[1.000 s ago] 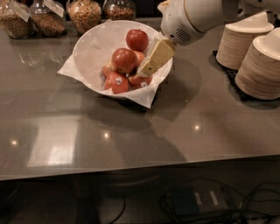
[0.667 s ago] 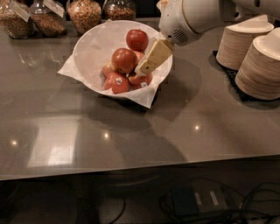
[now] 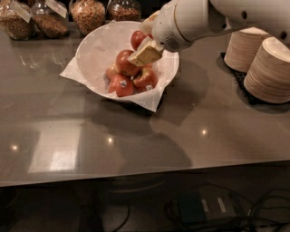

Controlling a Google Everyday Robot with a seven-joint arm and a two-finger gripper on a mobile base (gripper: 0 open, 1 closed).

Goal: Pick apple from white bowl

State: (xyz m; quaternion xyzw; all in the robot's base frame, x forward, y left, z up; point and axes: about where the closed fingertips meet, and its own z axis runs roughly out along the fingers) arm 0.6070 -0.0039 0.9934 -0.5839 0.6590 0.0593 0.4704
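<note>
The gripper (image 3: 144, 49) hung over the right-hand part of the white bowl (image 3: 97, 50), angled down and left, just above the apple (image 3: 124, 63); couldn't tell if it was open or closed. That apple sat mid-bowl on the crinkled paper, on top of two stickered apples (image 3: 121, 85), with a darker apple (image 3: 137, 38) behind it, partly hidden by the gripper. The bowl stood on a grey counter (image 3: 136, 136), with jars (image 3: 88, 13) behind and stacks of paper bowls (image 3: 270, 68) to the right.
</note>
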